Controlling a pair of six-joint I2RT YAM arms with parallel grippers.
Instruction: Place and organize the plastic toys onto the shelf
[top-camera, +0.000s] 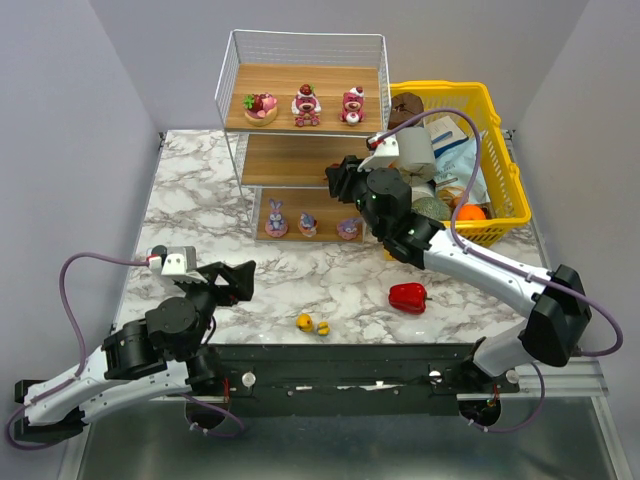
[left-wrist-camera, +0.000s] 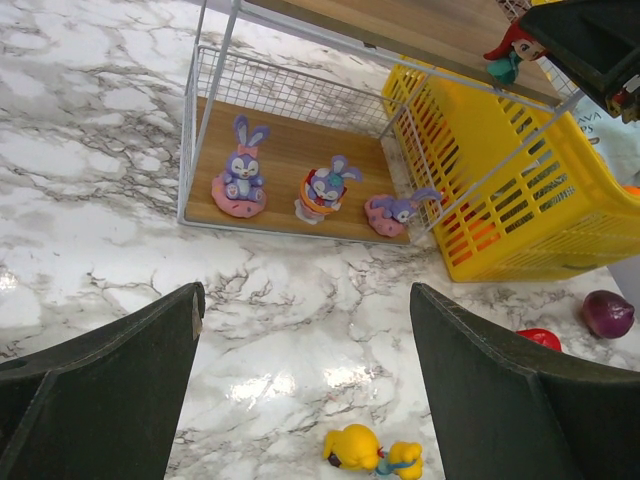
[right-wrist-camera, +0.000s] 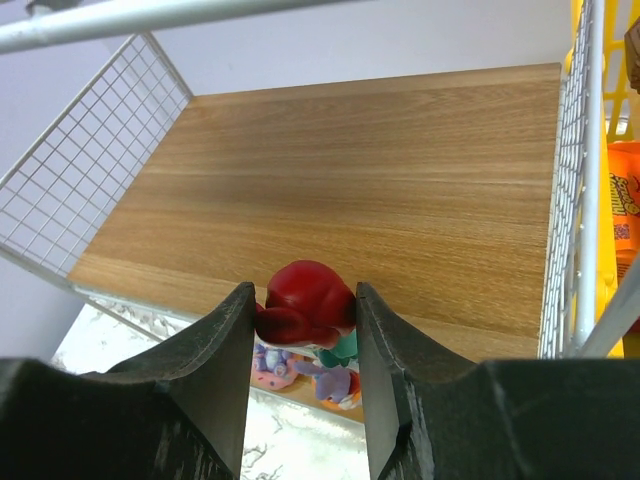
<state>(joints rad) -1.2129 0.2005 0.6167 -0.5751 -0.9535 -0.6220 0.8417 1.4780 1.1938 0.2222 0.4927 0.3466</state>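
Note:
The shelf (top-camera: 300, 75) stands at the back of the table. Its top tier holds a strawberry cake (top-camera: 261, 105) and two pink bears (top-camera: 306, 104). Its bottom tier holds three purple bunnies (top-camera: 308, 222), which also show in the left wrist view (left-wrist-camera: 325, 187). My right gripper (top-camera: 340, 178) is shut on a red-haired figure (right-wrist-camera: 305, 300) at the front edge of the bare middle board (right-wrist-camera: 360, 190). Two yellow ducks (top-camera: 313, 324) lie on the table, also in the left wrist view (left-wrist-camera: 372, 452). My left gripper (left-wrist-camera: 305, 300) is open and empty, above the table to the left of them.
A yellow basket (top-camera: 500, 215) full of packages stands right of the shelf, touching it. A red bell pepper (top-camera: 408, 296) lies on the table at front right. A dark purple ball (left-wrist-camera: 607, 313) lies near the basket. The right arm stretches across the table's right half.

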